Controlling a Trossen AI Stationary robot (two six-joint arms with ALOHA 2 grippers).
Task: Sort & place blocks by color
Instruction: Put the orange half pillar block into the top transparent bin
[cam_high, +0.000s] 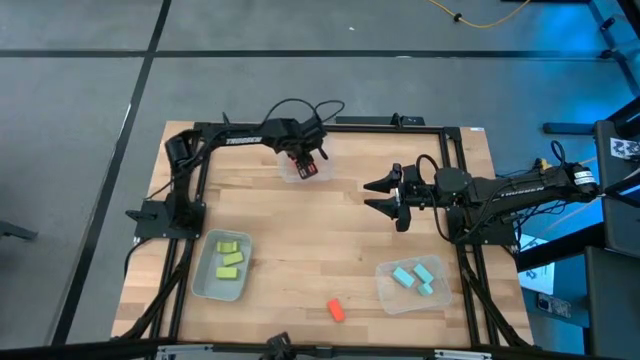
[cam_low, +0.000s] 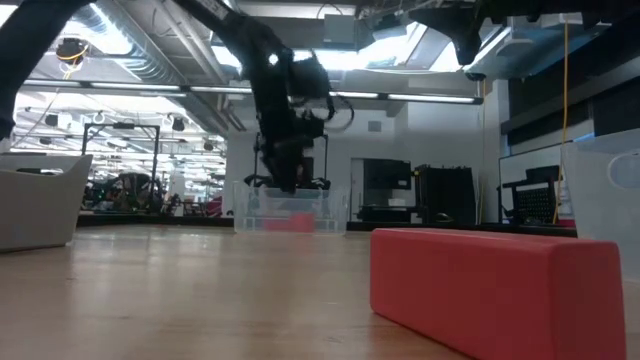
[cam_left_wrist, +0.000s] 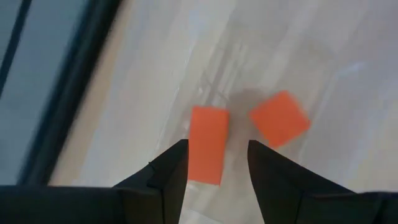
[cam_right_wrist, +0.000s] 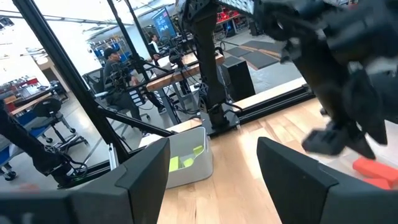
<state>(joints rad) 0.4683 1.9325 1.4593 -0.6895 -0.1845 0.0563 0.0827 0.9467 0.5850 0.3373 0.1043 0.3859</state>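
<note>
My left gripper (cam_high: 305, 158) hovers open over a clear bin (cam_high: 296, 175) at the table's far middle. Two orange-red blocks lie on the bin's floor; in the left wrist view one (cam_left_wrist: 207, 152) shows between my open fingers and the other (cam_left_wrist: 280, 118) beside it. A third orange-red block (cam_high: 336, 310) lies flat on the wood near the near edge and fills the foreground of the low view (cam_low: 500, 285). Three yellow-green blocks (cam_high: 230, 257) lie in the left bin and three cyan blocks (cam_high: 415, 277) in the right bin. My right gripper (cam_high: 367, 195) waits open above the table's middle-right.
The green blocks' bin (cam_high: 205, 285) stands near the left frame and the cyan blocks' bin (cam_high: 385, 290) near the right frame. A black frame (cam_high: 330, 127) borders the table. Bare wood (cam_high: 300, 250) lies between the bins. People sit in the room behind (cam_right_wrist: 115, 59).
</note>
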